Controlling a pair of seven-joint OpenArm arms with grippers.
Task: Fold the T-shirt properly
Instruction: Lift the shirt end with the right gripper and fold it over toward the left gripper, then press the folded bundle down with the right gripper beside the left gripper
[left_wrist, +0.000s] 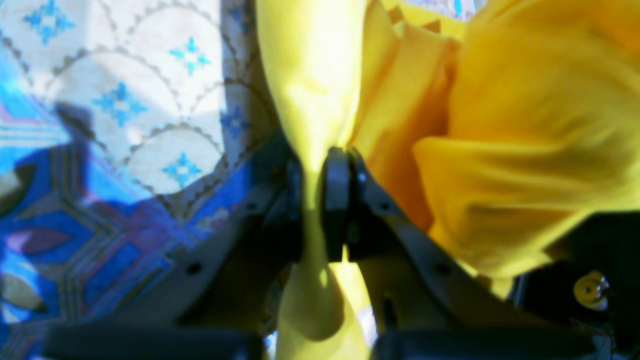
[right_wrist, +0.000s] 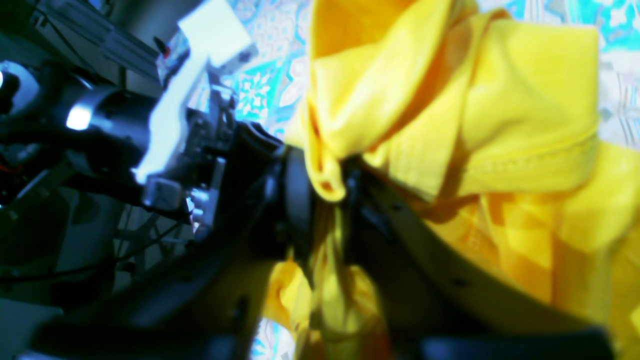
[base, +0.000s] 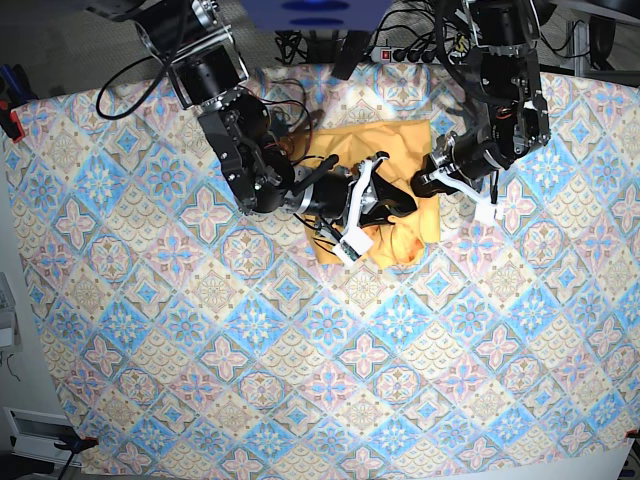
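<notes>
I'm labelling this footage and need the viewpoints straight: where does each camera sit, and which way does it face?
Left wrist: rides the left arm, looking along the left gripper, shut on the pale yellow-orange cloth T-shirt, over the blue-and-pink patterned tablecloth.
Right wrist: rides the right arm, looking along the right gripper, with shirt cloth between its jaws.
Base: overhead, looking down at both arms, meeting over the bunched shirt.
Shared: all three views show shirt and tablecloth.

Much of the T-shirt (base: 385, 150) is hidden in the base view beneath both arms. Its dark lettering cannot be seen. In both wrist views its folds are blurred and cut off at the edges.
</notes>
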